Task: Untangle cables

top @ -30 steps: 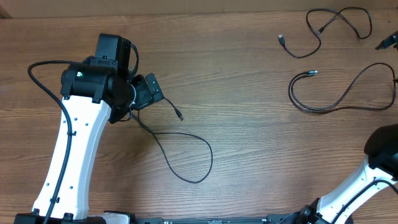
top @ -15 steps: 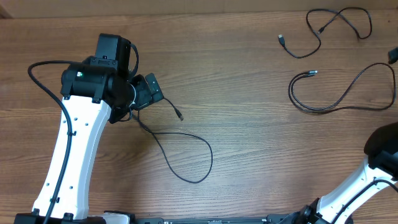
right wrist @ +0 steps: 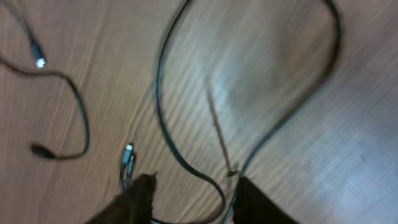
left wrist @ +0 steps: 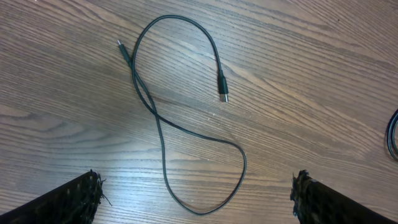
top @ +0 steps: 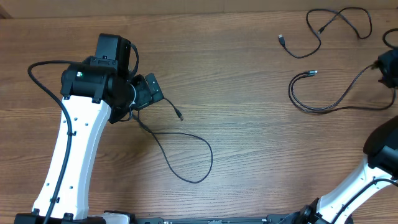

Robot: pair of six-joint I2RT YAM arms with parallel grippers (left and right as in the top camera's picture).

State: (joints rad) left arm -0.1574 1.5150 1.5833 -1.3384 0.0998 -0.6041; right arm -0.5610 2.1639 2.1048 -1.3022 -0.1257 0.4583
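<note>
Wood-grain table (top: 249, 134) carrying three thin black cables, none touching another. The first cable (top: 198, 163) lies in an open loop just ahead of the left gripper (top: 148, 92). The second cable (top: 323, 109) curves away to the left of the right gripper (top: 387, 62), starting just beside it. The third cable (top: 311, 51) lies ahead and left of that gripper, well apart from the left one.

No writing, label, brand, number or sign can be read in any view; a tiny green mark (top: 79, 73) on the left arm (top: 71, 143) is too small to make out.
</note>
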